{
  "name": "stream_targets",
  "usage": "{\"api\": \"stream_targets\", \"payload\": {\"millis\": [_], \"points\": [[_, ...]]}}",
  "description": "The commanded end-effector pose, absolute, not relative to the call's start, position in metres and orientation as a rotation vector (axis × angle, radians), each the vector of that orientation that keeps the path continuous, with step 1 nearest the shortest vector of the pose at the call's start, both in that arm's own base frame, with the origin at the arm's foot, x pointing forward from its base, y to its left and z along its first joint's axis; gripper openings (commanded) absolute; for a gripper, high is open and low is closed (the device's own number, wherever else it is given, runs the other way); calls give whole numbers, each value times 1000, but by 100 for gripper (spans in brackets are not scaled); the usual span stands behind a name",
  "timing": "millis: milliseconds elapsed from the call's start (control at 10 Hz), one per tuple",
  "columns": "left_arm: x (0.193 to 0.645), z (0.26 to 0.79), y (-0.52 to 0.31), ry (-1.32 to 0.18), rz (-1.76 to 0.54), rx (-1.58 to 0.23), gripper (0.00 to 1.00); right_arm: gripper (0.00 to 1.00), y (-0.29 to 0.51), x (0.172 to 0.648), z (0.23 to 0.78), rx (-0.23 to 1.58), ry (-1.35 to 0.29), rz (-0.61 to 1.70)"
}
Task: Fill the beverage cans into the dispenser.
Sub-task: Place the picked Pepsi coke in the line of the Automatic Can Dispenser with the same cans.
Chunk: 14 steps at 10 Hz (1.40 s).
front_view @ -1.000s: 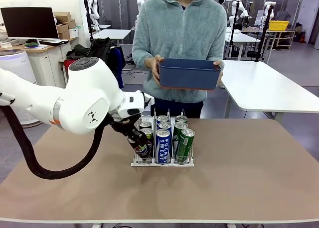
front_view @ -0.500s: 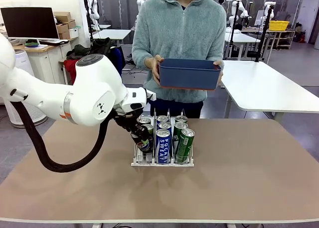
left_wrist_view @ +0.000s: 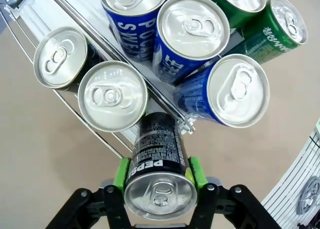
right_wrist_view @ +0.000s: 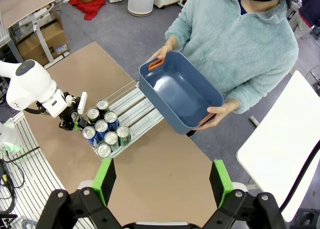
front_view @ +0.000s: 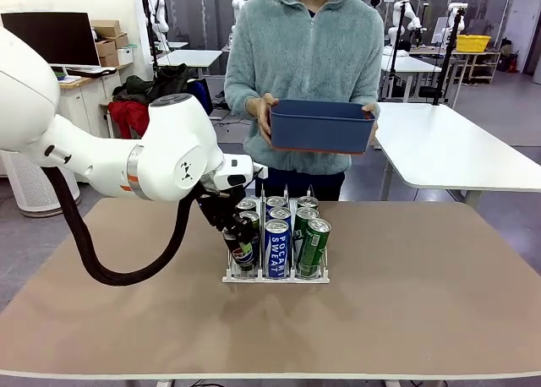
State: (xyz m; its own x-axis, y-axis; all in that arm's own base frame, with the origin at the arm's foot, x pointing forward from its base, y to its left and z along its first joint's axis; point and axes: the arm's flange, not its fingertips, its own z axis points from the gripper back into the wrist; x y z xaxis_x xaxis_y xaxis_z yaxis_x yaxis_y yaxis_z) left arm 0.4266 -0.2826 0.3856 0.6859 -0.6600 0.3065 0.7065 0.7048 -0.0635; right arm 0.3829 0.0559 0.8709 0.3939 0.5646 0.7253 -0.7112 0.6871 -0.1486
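Pepsi can point(left_wrist_view: 159, 161) clamped in left pincer point(left_wrist_view: 160, 176) at dispenser point(front_view: 275, 274).
Filled lanes lie just ahead; right pincer point(right_wrist_view: 161, 181) gapes wide.

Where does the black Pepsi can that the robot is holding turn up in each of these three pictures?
Front view: the Pepsi can is left of centre, at the near left lane of the dispenser.
Left wrist view: Pepsi can at bottom centre, clamped between the green pads.
Right wrist view: far left, hidden behind the left gripper; I can't make it out.
Shared landmark: the blue Pocari Sweat cans.
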Motion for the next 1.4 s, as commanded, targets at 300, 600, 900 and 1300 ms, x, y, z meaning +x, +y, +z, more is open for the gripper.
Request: {"api": "stream_targets", "payload": {"millis": [300,600,900,1300], "points": [[435,377,-292,-197,-811,-203,58,100,56,382,870,197,-833,829],[439,369,-296,-164,-815,-213,58,100,56,382,870,197,-833,829],[438,374,-297,-173,-807,-223,96,100,56,382,870,197,-833,829],[424,399,-296,-247,-781,-190,100,100,56,382,870,197,-833,829]]}}
